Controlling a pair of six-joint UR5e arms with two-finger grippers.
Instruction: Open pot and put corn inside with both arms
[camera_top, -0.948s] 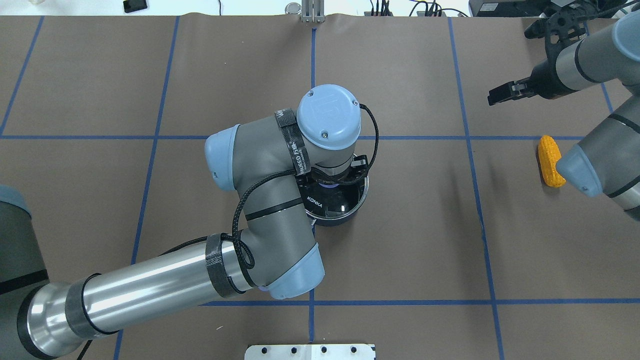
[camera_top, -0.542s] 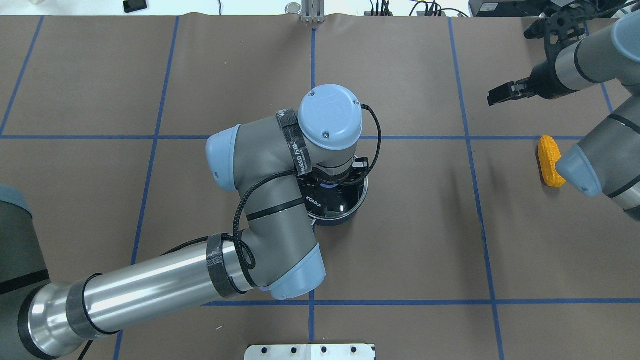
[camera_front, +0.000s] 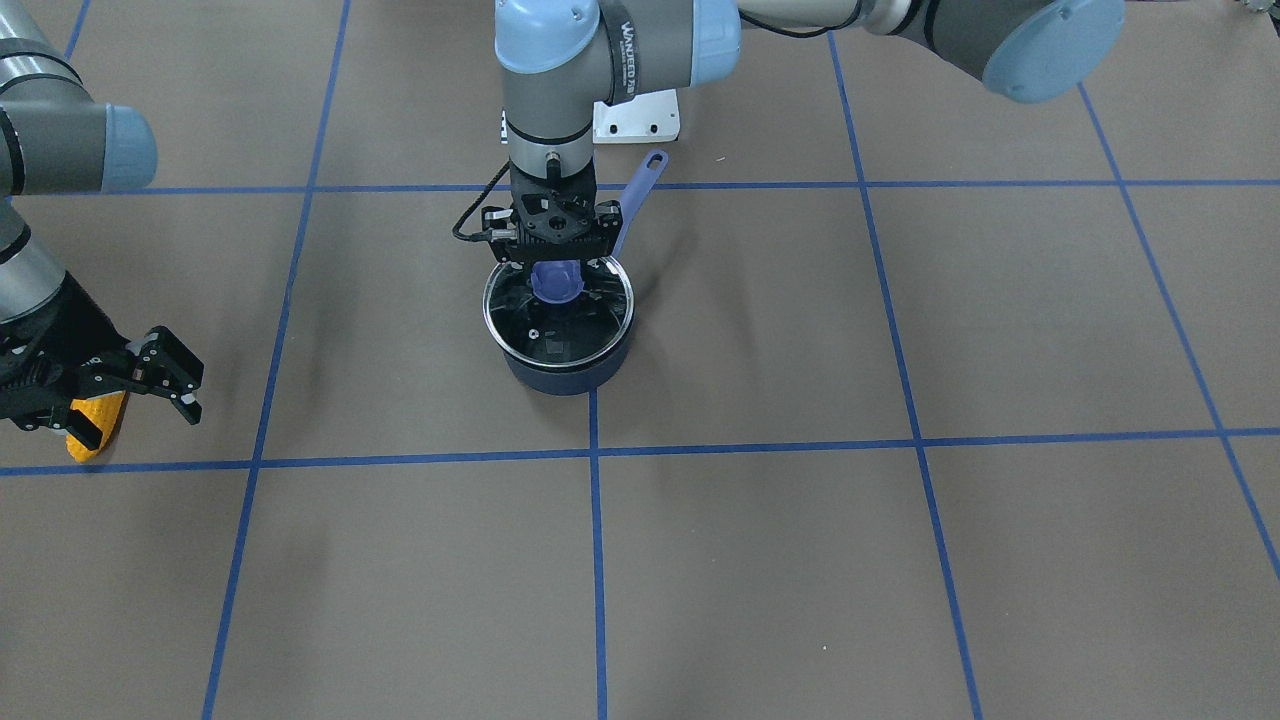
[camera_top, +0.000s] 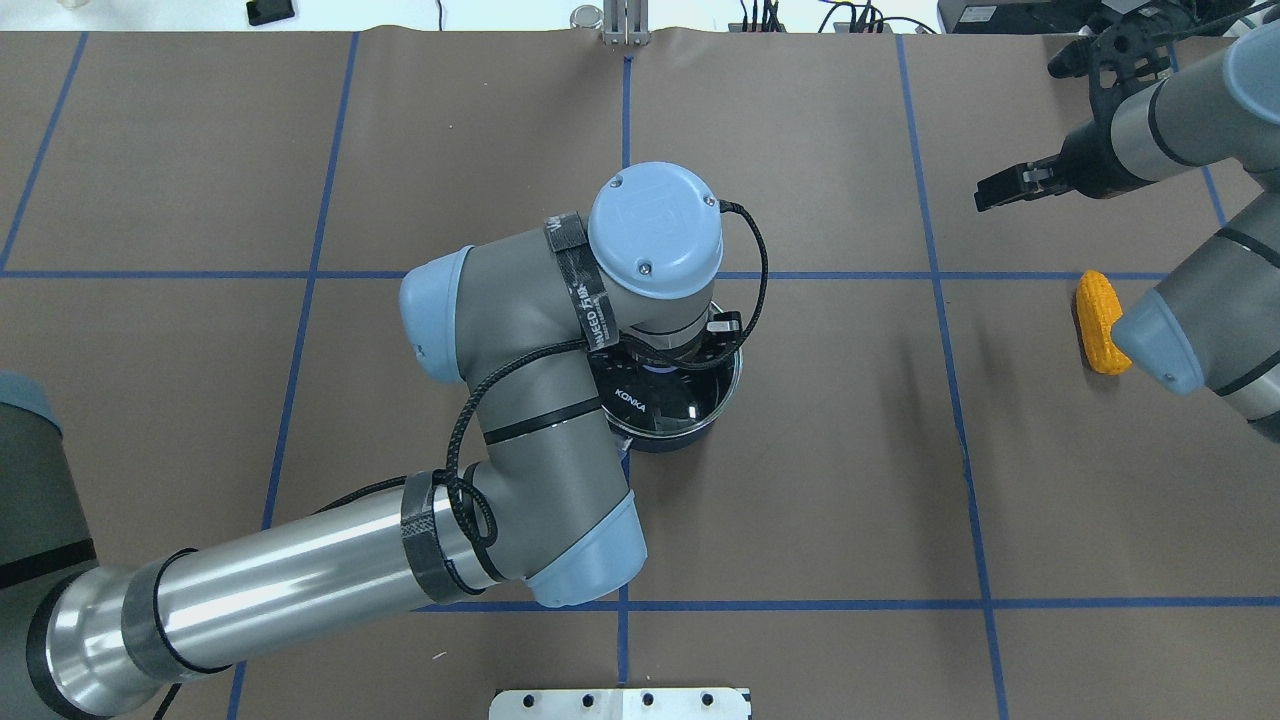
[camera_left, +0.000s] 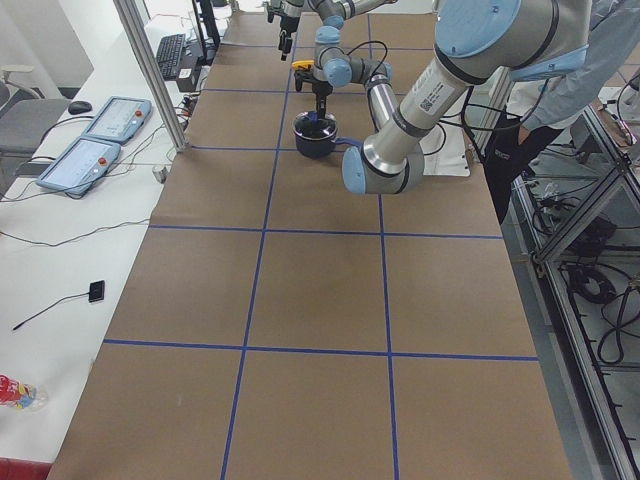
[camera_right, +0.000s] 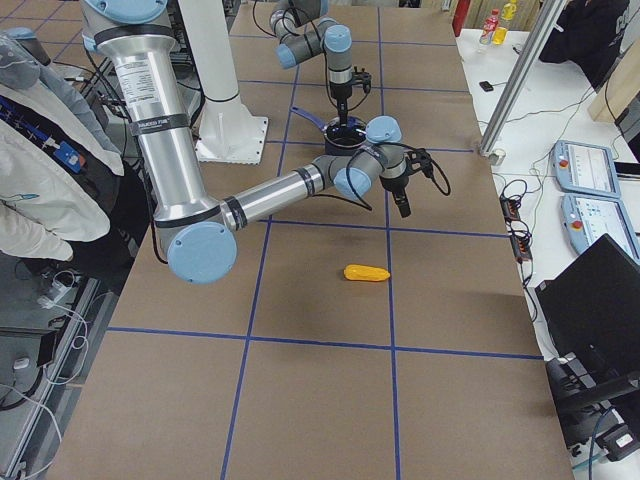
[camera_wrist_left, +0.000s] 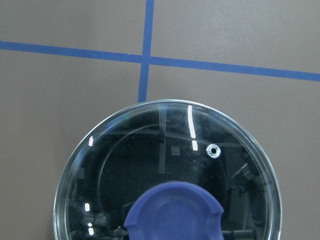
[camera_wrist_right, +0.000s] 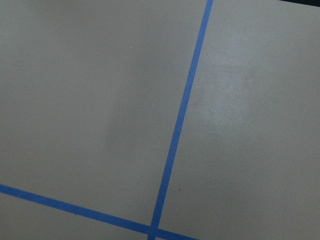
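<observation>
Looking right, you find the bumpy, yellow-orange, tapered corn (camera_top: 1098, 322) on the table (camera_top: 800, 480), well apart from the dark pot (camera_front: 560, 375). The left gripper (camera_front: 557, 270) jaws hold the blue knob (camera_front: 556, 285) of the glass lid (camera_front: 590, 325); the right gripper (camera_front: 180, 380) jaws stand wide.

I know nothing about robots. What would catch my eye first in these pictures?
A big grey-and-silver left arm bends over the middle of the brown, blue-taped table, its left gripper closed on the blue knob of a glass lid over a dark pot. Far off to the robot's right lies a bright yellow corn cob, with the open right gripper close by.
</observation>
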